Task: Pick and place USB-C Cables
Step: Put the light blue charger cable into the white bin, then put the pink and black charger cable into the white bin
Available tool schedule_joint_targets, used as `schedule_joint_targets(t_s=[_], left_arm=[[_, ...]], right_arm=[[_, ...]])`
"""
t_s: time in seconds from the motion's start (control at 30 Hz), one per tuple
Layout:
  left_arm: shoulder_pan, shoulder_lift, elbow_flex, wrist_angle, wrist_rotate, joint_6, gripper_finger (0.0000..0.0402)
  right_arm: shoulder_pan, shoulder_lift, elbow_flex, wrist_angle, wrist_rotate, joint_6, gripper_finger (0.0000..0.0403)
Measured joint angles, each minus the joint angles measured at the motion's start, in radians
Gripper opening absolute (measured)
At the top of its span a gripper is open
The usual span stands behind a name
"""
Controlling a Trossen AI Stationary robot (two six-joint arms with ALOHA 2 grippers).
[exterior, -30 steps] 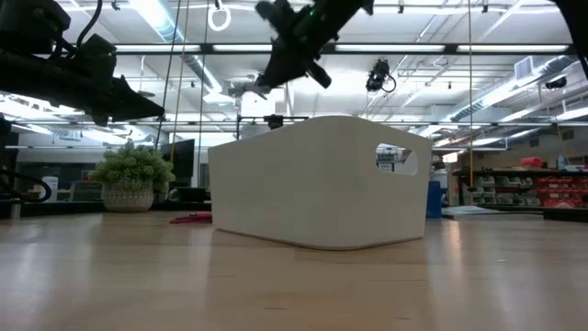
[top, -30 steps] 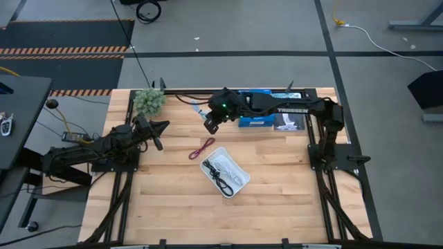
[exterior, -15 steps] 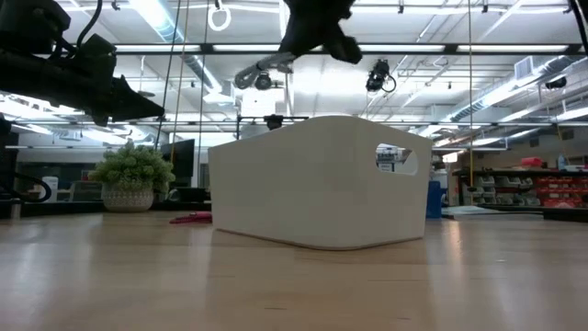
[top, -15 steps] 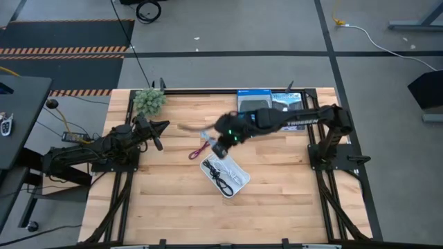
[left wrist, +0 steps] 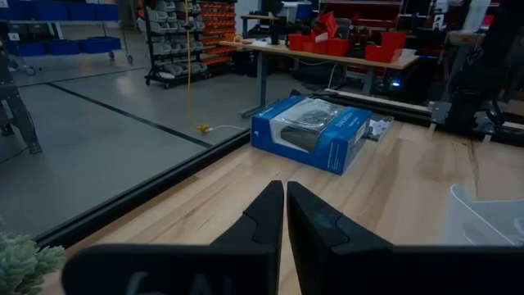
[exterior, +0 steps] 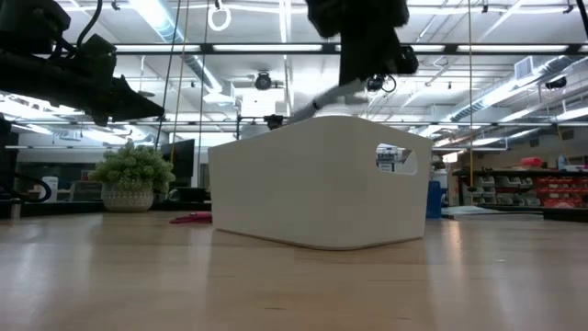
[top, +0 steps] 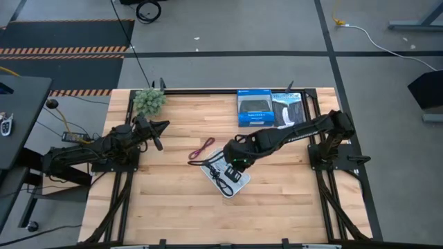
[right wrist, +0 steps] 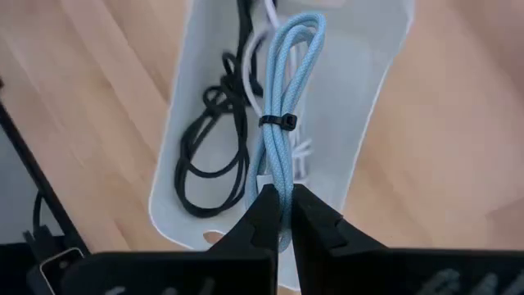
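A white tray (top: 242, 185) stands at the table's middle; a black cable (right wrist: 209, 156) and a white cable (right wrist: 304, 152) lie in it. My right gripper (right wrist: 281, 197) hangs over the tray (right wrist: 377, 98), shut on the light blue cable (right wrist: 286, 82). The low view shows this gripper (exterior: 360, 75) just above the tray's rim (exterior: 312, 124). A maroon cable (top: 202, 148) lies on the table left of the tray. My left gripper (top: 158, 135) waits at the left, shut and empty (left wrist: 285, 205). My right gripper pinches one end of the light blue cable's coil (right wrist: 278, 184) between its two fingers, coming from above at a slant. The tied coil (right wrist: 277, 121) reaches out beyond the fingertips over the tray's inside. In the low view the coil (exterior: 322, 97) slants down toward the rim.
A blue box (top: 255, 108) and a black box (top: 289, 111) lie at the table's far edge. A small potted plant (top: 149, 101) stands at the far left corner. Bare wood lies near and right of the tray.
My right gripper has carried the light blue cable from beside the blue box toward the table's near edge and down, ending over the white tray. The cable has stayed in its shut fingers.
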Motion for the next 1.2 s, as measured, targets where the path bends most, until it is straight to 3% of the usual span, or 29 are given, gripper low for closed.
schedule_joint_targets(t_s=[0.43, 0.6, 0.9, 1.03, 1.2], left_arm=[[0.0, 0.0, 0.0, 0.0, 0.0, 0.0, 0.0025], [0.0, 0.0, 0.0, 0.0, 0.0, 0.0, 0.0025], [0.0, 0.0, 0.0, 0.0, 0.0, 0.0, 0.0025], [0.0, 0.0, 0.0, 0.0, 0.0, 0.0, 0.0025], [0.0, 0.0, 0.0, 0.0, 0.0, 0.0, 0.0025]], right_arm=[[-0.01, 0.001, -0.228, 0.206, 0.011, 0.13, 0.0019], [-0.013, 0.001, -0.271, 0.23, -0.007, 0.187, 0.0048], [-0.033, 0.001, -0.218, 0.211, -0.073, 0.097, 0.0145], [-0.066, 0.001, -0.142, 0.158, -0.083, -0.018, 0.0157], [-0.118, 0.001, -0.052, 0.167, -0.007, -0.201, 0.0154]])
